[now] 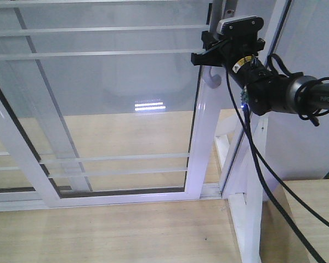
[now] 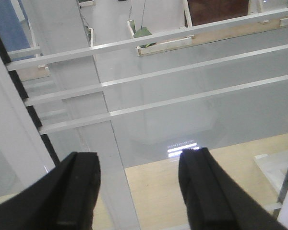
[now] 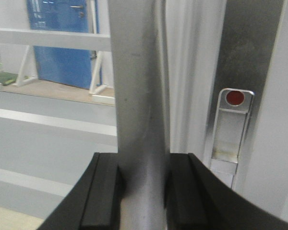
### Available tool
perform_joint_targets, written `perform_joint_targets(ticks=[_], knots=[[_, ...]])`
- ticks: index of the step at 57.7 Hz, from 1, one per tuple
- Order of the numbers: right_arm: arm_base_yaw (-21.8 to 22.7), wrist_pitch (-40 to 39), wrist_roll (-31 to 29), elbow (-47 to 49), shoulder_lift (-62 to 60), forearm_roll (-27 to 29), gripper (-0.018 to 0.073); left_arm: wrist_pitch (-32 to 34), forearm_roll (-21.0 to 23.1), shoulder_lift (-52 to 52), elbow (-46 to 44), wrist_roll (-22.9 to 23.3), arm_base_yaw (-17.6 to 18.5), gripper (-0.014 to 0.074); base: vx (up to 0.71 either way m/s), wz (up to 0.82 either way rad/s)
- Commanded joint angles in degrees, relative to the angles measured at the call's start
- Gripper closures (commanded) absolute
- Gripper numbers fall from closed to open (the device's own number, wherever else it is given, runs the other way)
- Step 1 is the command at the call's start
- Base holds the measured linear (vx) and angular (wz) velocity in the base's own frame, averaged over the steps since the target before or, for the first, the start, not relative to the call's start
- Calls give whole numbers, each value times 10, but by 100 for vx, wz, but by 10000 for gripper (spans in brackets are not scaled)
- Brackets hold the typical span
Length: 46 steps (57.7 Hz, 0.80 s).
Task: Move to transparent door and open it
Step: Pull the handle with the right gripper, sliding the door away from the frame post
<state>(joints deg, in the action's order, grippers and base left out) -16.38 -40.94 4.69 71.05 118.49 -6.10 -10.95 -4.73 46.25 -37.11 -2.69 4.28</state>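
Observation:
The transparent door (image 1: 109, 98) fills the front view: glass in a white frame crossed by thin white bars. Its grey metal handle (image 1: 213, 79) runs down the right stile at the top. My right gripper (image 1: 205, 52) reaches in from the right and is shut on that handle. In the right wrist view the handle (image 3: 139, 96) stands upright between the two black pads, which press on both of its sides, with the gripper (image 3: 143, 172) around it. My left gripper (image 2: 139, 163) is open and holds nothing; it faces the barred glass (image 2: 182, 86) from close by. It does not show in the front view.
A second white-framed glass panel (image 1: 22, 137) overlaps on the left. A white fixed post (image 1: 252, 164) stands right of the door. Black cables (image 1: 252, 148) hang from my right arm. A metal latch plate with a red dot (image 3: 234, 124) sits beside the handle. Below is a wooden floor (image 1: 98, 230).

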Motion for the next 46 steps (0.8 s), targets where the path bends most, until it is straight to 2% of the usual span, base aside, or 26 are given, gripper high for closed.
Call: perform_joint_targets(ticks=[1,27,46], knots=[[-24,-58,4,25,-24,-8,472,42,2,-3,-20,2,3,115,0,0],[-99,-89,4,29,-4,-4,472,43,7,-3,-20,2,3,115,0,1],[-146,-82,4,87,22,-7,472,42,7,-3,-20,2,3,115,0,0]])
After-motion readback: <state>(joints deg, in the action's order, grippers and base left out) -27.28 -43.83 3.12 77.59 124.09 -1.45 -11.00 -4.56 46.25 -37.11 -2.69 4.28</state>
